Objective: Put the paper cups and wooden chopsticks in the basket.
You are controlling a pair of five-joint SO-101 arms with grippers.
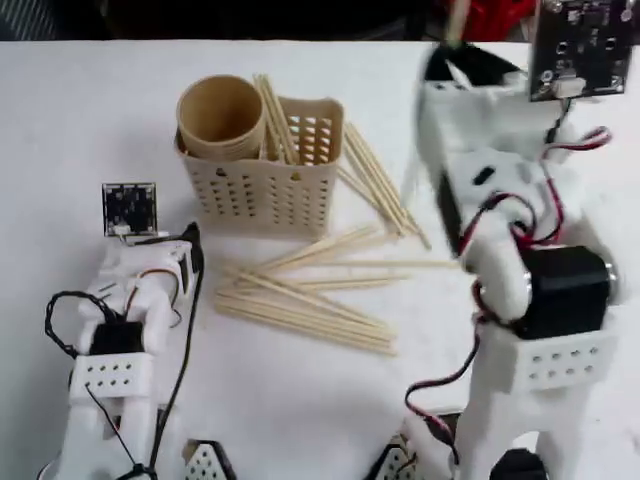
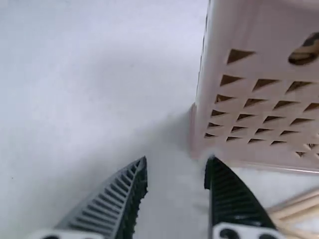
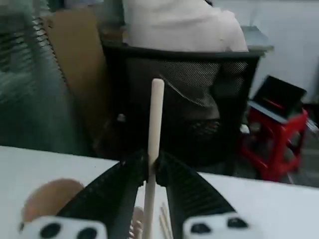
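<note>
A lab-like office workroom: beyond the right hand point(image 3: 152, 162) stands a black mesh office chair point(image 3: 209, 94), a red stool point(image 3: 274, 117) beside it and brown cardboard point(image 3: 75, 55) near, all past the far edge of the white counter point(image 3: 45, 164).

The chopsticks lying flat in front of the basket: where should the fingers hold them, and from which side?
Probably from straight above, near mid-length of the chopsticks, closing across them. They lie flat on the table, side by side, so a side approach would likely not get under them.
</note>
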